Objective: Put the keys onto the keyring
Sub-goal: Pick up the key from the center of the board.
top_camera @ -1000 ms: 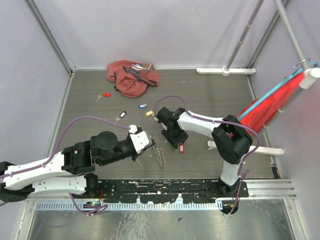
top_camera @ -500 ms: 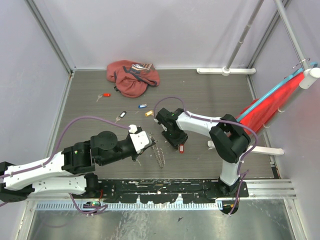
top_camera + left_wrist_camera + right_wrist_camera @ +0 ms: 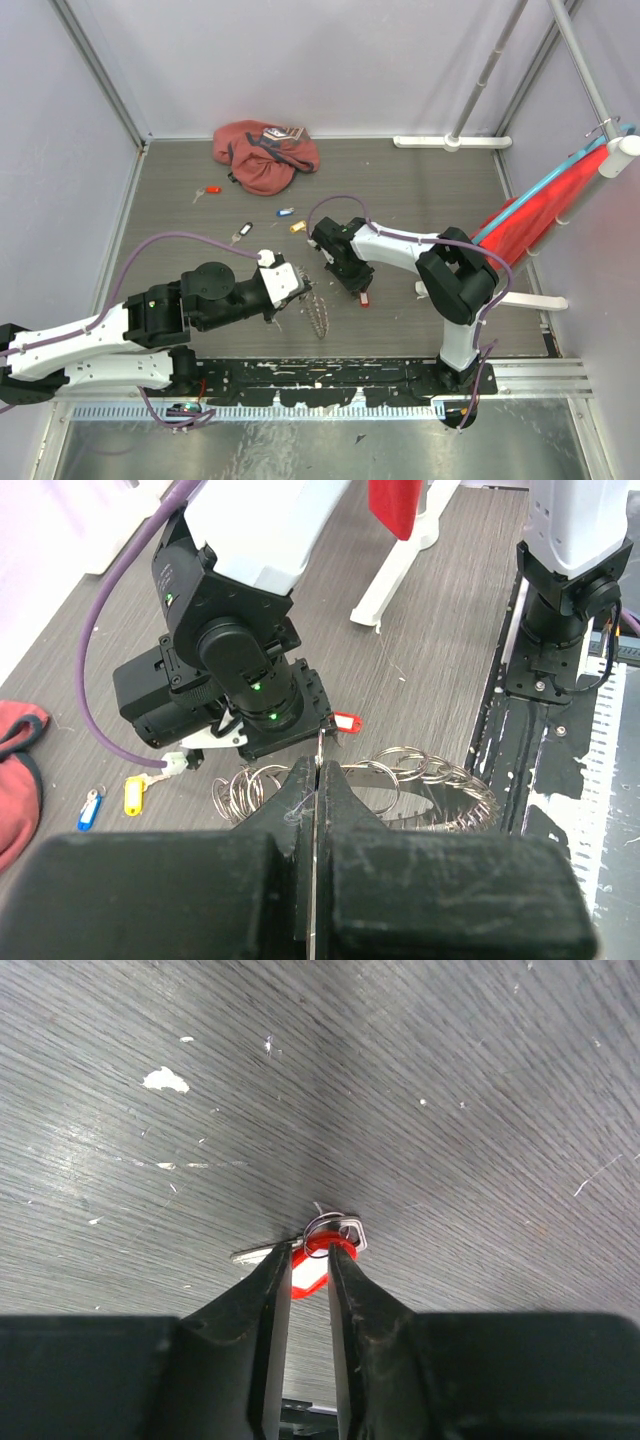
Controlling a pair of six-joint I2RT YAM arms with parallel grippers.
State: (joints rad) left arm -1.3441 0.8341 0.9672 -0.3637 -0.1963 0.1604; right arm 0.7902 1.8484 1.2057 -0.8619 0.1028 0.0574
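Jaws of the left gripper (image 3: 313,780) are pinching the keyring (image 3: 317,317) upright off the table (image 3: 180,215), presenting it, while just beside it the right gripper (image 3: 309,1265) is narrowing its jaws around a red-headed key (image 3: 312,1263), apparently for threading.

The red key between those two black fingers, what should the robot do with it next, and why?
Probably finish the pinch, then lift. The right gripper has its fingers on either side of the red key, which lies flat on the table. The left gripper already holds the keyring nearby.
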